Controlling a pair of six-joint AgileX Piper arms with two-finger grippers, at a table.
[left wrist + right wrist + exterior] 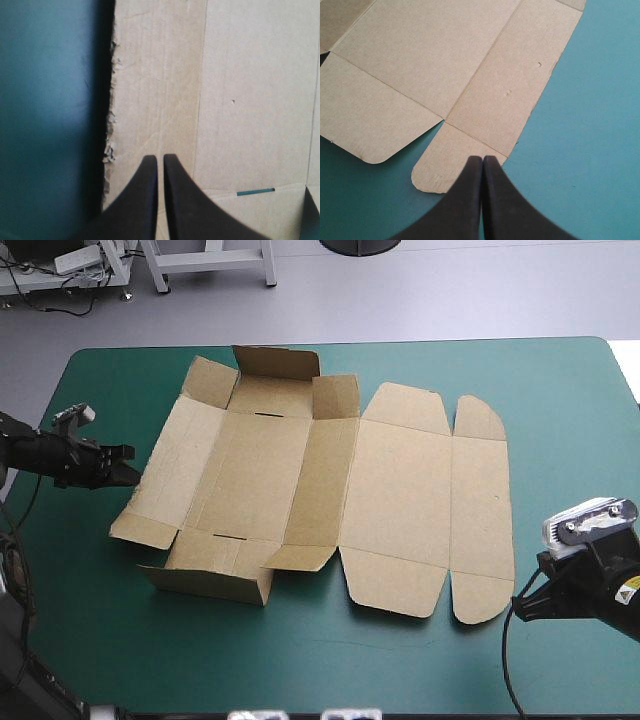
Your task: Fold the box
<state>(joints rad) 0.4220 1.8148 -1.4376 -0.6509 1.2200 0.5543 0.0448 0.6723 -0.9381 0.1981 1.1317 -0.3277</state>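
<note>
The brown box [320,490] lies mid-table as a cut sheet, its left part with walls partly raised, its lid panels flat to the right. My left gripper [128,464] hovers at the box's left flap, shut, with nothing held; in the left wrist view its fingertips [160,159] point over the flap's ragged edge [111,100]. My right gripper [520,608] sits near the box's near right corner, shut and empty. In the right wrist view its tips [483,159] stand just over the rounded tab [445,170] of the box [445,75].
The teal-green cover [560,400] shows bare around the box, widest at the right and along the near edge. Nothing else lies on the table.
</note>
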